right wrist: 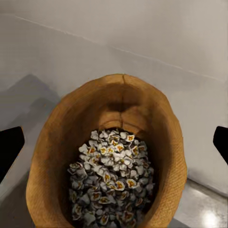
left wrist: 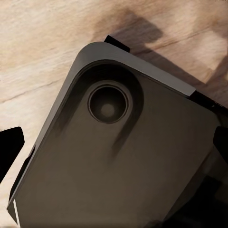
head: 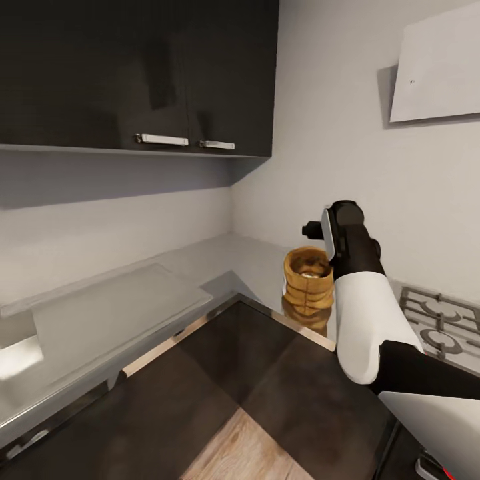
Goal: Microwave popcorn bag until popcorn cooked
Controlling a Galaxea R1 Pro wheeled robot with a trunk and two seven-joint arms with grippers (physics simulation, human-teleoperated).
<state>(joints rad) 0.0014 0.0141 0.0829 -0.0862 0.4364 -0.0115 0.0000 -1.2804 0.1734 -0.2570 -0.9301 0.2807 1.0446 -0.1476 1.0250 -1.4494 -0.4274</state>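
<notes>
Standing upright near the inner corner of the countertop [head: 200, 263], one popcorn bag [head: 309, 285] shows in the head view, its mouth open and pale kernels just visible inside. The right arm [head: 363, 300] reaches toward it and covers the bag's right side; the right gripper is hidden beyond the wrist, so its opening cannot be told there. Two handles [head: 162, 139] sit on the dark wall cabinets.

The left wrist view gives one grey robot part [left wrist: 118, 156] over wooden floor [left wrist: 42, 42]; gripper state unclear.

The right wrist view looks down into the bag, holding popcorn [right wrist: 110, 178]; two dark fingertips [right wrist: 9, 149] stand wide apart at the picture's sides, clear of the bag.
</notes>
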